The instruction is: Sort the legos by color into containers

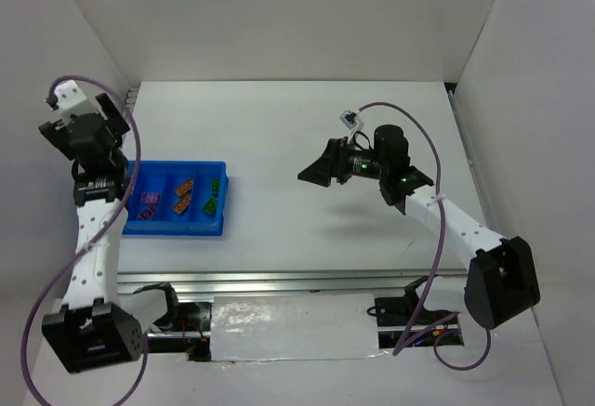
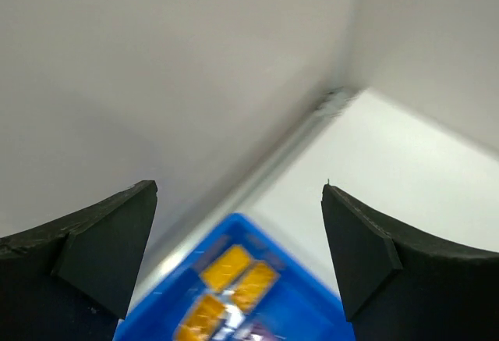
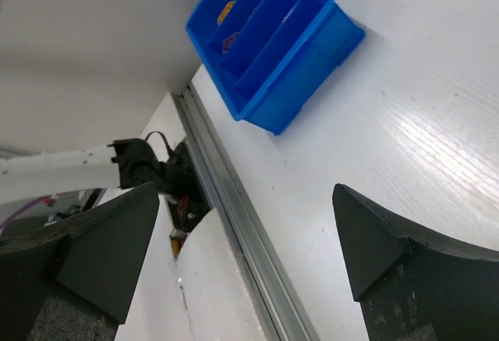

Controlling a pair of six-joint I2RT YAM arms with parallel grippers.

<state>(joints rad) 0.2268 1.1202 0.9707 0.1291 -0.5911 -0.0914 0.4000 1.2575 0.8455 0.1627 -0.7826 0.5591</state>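
The blue tray (image 1: 223,203) sits at the table's left, split into narrow compartments. It holds purple bricks (image 1: 147,206), orange bricks (image 1: 183,194) and green bricks (image 1: 213,196), each colour in its own compartment. My left gripper (image 1: 124,146) hangs open and empty over the tray's left end. In the left wrist view (image 2: 238,228) blurred orange-yellow bricks (image 2: 230,278) lie in the tray (image 2: 312,310) below it. My right gripper (image 1: 311,172) is open and empty above mid-table, right of the tray, and points toward it. The right wrist view (image 3: 245,232) shows the tray (image 3: 312,52) far off.
White walls enclose the table on the left, back and right. A metal rail (image 1: 279,283) runs along the near edge and also shows in the right wrist view (image 3: 234,224). The left arm's base with its cables (image 3: 140,165) shows there too.
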